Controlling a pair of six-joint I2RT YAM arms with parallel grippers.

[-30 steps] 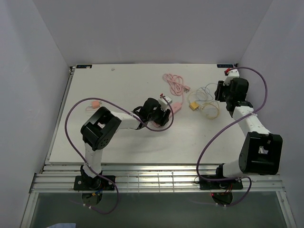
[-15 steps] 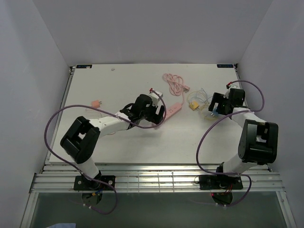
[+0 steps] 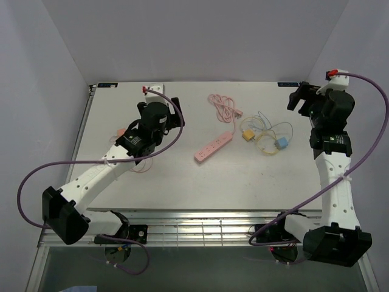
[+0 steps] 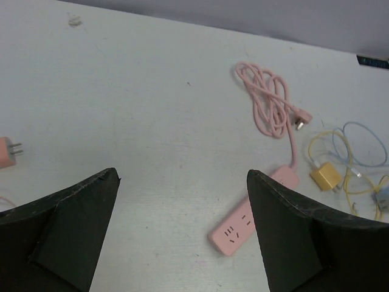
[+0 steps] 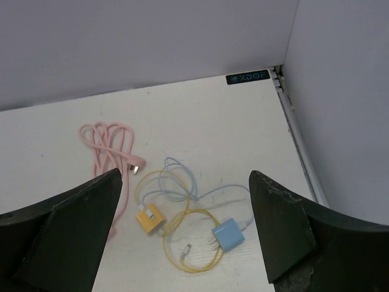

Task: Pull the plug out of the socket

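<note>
The left gripper [image 4: 182, 177] is hanging high over the 10 o'clock part of the table [image 3: 200, 188], its fingers spread wide with nothing between them. The right gripper [image 5: 185, 176] is hovering over the 2 o'clock corner, equally released and empty. The socket [image 3: 214, 147] is lying flat just right of the table's middle, and neither arm is touching it. The outlets showing in the left wrist view are looking bare. A small pink plug [image 4: 6, 152] with two prongs is lying well apart at the socket's 9 o'clock. The pull itself is therefore probably done, and the step in hand is reading as clearing away.

Doing that well is mostly a matter of not disturbing anything. Both arms should be travelling toward their bases at 6 o'clock at height, with fingers open and no dipping over the loose leads. The right arm is running the greater risk, since the yellow charger [image 5: 149, 219] and the blue charger [image 5: 228, 234], with their thin looping wires, are sitting near the socket's 3 o'clock, directly under its view.

In the top view the socket's long axis is running from 8 o'clock to 2 o'clock, outlets facing up. Its free end is pointing to 8 o'clock, and the coiled cord [image 3: 223, 107] is leaving the 2 o'clock end and bunching toward 12 o'clock.
</note>
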